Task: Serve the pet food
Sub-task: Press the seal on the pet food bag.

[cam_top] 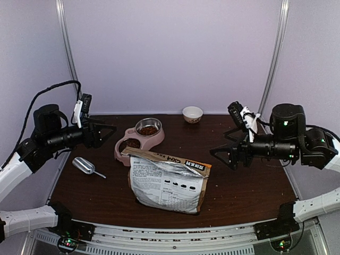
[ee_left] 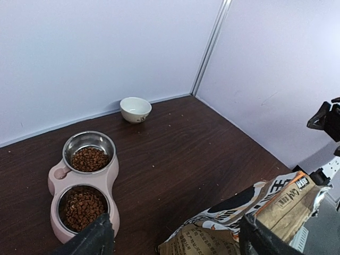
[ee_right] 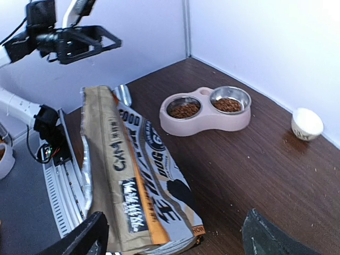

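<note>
The pet food (cam_top: 148,129) is brown kibble filling both steel bowls of the pink feeder (cam_top: 123,144). It also shows in the left wrist view (ee_left: 89,158) and the right wrist view (ee_right: 184,110). The printed bag (cam_top: 167,180) stands upright in the table's middle, its top folded over and its front toward the feeder. My left gripper (cam_top: 109,130) hovers open left of the feeder, holding nothing; its own view (ee_left: 175,236) looks over the feeder and the bag's top (ee_left: 249,212). My right gripper (cam_top: 220,144) hangs open and holds nothing, right of the bag (ee_right: 133,175).
A metal scoop (cam_top: 85,166) lies on the table left of the bag, below the left gripper. A small white bowl (cam_top: 192,113) stands at the back edge near the wall. Walls close the table at the back and both sides.
</note>
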`<state>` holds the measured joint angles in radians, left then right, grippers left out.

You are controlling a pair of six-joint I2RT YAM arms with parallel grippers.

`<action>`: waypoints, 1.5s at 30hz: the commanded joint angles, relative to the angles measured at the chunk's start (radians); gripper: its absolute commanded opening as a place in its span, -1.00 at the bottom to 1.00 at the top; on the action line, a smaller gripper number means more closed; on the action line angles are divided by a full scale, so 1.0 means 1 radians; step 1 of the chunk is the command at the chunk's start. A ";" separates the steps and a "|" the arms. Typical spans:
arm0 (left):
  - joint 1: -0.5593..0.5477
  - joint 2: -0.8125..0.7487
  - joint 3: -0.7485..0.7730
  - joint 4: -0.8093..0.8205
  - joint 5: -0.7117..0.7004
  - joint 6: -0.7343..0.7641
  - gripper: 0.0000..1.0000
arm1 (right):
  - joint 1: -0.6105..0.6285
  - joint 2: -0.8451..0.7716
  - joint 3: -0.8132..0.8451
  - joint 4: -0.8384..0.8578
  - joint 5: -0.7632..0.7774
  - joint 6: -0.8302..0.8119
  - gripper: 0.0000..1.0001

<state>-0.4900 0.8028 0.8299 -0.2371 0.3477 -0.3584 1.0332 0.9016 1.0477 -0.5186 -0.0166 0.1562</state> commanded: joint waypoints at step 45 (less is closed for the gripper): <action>-0.476 0.091 0.106 -0.101 -0.212 0.620 0.31 | 0.325 0.589 0.564 -0.242 0.335 -0.304 -1.00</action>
<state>-0.9241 0.8349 0.8703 -0.3168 0.2195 0.1692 1.3846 1.5963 1.6196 -0.7757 0.4381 -0.1745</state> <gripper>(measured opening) 0.650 0.004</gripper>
